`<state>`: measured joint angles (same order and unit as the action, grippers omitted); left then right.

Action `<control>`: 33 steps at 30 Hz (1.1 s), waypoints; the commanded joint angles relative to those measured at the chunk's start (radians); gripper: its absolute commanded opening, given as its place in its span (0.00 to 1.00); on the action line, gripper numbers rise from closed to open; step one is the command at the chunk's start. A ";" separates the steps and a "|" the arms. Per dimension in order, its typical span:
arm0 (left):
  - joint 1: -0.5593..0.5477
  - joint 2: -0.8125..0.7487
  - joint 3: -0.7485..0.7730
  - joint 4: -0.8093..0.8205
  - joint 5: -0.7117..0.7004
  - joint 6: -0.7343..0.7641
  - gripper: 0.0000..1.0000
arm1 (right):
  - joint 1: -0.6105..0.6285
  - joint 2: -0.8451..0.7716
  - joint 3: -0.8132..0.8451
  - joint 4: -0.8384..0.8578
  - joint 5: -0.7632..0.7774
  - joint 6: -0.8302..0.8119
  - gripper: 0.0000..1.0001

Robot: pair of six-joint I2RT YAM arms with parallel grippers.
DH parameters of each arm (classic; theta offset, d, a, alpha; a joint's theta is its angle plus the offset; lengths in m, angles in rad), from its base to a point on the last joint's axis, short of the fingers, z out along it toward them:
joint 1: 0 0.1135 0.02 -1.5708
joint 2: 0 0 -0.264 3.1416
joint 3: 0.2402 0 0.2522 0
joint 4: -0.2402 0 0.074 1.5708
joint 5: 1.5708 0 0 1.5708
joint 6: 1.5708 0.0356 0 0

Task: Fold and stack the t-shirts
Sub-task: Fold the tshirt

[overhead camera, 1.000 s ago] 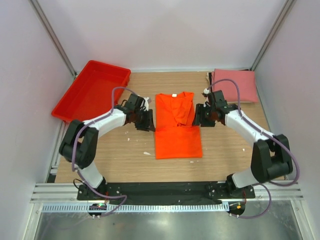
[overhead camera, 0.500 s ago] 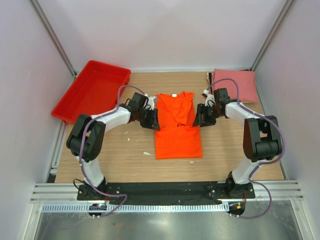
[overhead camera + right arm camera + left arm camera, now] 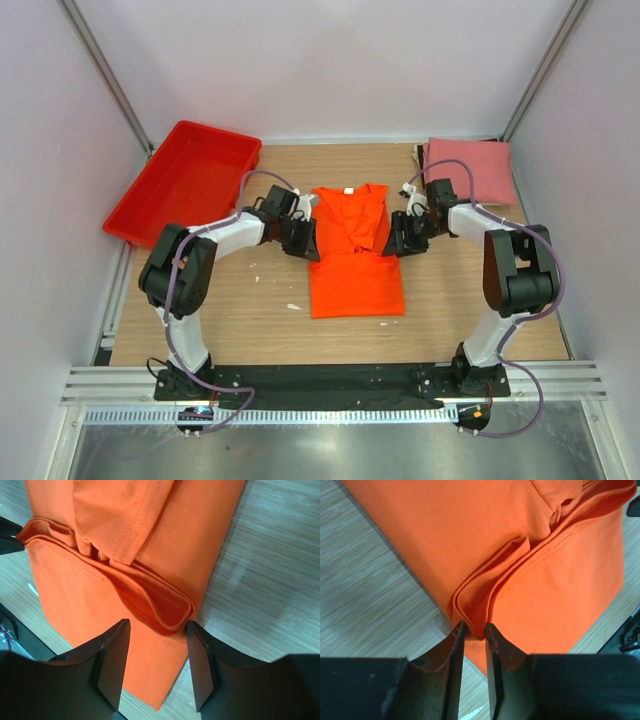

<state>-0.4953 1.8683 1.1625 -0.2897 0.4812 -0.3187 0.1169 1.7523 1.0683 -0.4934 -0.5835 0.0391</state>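
Observation:
The orange t-shirt (image 3: pixel 355 270) lies flat mid-table, its lower half folded up and a white neck label (image 3: pixel 349 189) at the far end. My left gripper (image 3: pixel 303 243) is at the left end of the fold. In the left wrist view the left gripper (image 3: pixel 474 629) has closed to a narrow gap, its tips pinching the doubled hem of the orange t-shirt (image 3: pixel 470 540). My right gripper (image 3: pixel 395 243) is at the fold's right end. There the right gripper (image 3: pixel 157 625) stands open, straddling the layered edge of the orange t-shirt (image 3: pixel 65 580). The pink t-shirt (image 3: pixel 470 170) lies folded at the back right.
A red plastic tray (image 3: pixel 185 185) sits at the back left, partly over the table's edge. White walls and metal posts close in the table on three sides. A few small white scraps lie on the wood left of the orange shirt.
The left gripper has slid in to the shirt's left edge and narrowed its jaws onto the fold. The right gripper has crept slightly toward the right edge and stays open.

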 commanded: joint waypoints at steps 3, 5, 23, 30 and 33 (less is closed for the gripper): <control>-0.002 -0.006 0.049 0.003 0.023 0.047 0.18 | 0.006 0.013 0.028 -0.001 -0.016 -0.030 0.52; -0.002 -0.006 0.051 0.003 0.020 0.049 0.10 | 0.007 0.012 0.030 0.000 -0.024 -0.028 0.50; -0.015 -0.158 0.031 0.015 -0.070 0.030 0.00 | 0.033 -0.184 0.025 0.038 0.030 0.031 0.01; -0.019 -0.161 0.046 0.032 -0.099 0.020 0.00 | 0.035 -0.218 0.025 0.029 0.077 0.031 0.01; -0.019 -0.155 0.052 0.037 -0.104 0.026 0.00 | 0.035 -0.224 0.019 0.041 0.083 0.031 0.01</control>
<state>-0.5106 1.7237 1.1854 -0.2893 0.3962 -0.2989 0.1478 1.5677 1.0687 -0.4839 -0.5209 0.0631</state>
